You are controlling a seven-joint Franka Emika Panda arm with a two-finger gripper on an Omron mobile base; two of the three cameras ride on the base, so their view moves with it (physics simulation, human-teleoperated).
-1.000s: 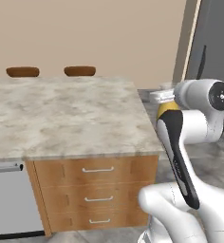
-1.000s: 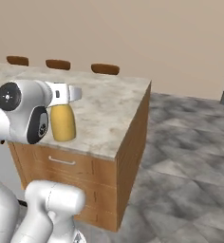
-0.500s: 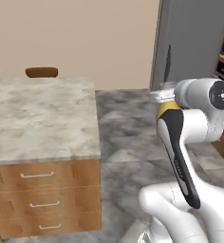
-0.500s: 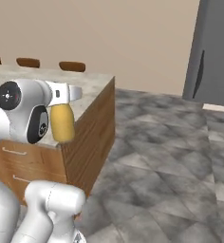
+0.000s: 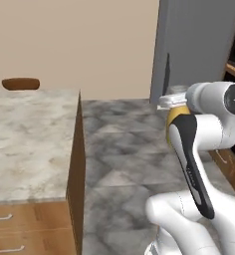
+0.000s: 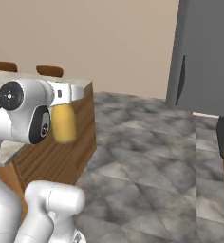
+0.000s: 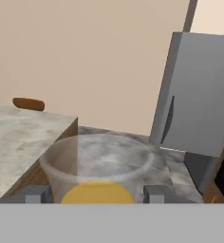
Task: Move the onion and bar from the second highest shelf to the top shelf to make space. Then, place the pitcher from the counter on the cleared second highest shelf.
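Note:
The mustard-yellow pitcher [image 6: 64, 124] hangs in the air with my gripper [image 6: 65, 105] shut on its pale neck. In the left base view its yellow body [image 5: 174, 117] peeks out beside my arm, under the gripper [image 5: 172, 102]. The hand view looks down into the pitcher's clear neck [image 7: 98, 159], with a dark fingertip [image 7: 36, 194] on either side. The counter [image 5: 30, 142] lies off to the left, and nothing stands on the part I can see. The onion, the bar and both shelves are out of view.
A tall grey fridge door [image 6: 208, 57] with a dark handle [image 6: 182, 72] stands ahead on the right. Grey tiled floor [image 6: 147, 142] spreads between the counter and it. Brown chair backs [image 6: 50, 70] show behind the counter. Wooden cabinets [image 5: 228, 164] line the far right.
The whole picture has shifted, so the camera moved: the counter slid to the left and the grey fridge door came into view. The pitcher stays held in the gripper.

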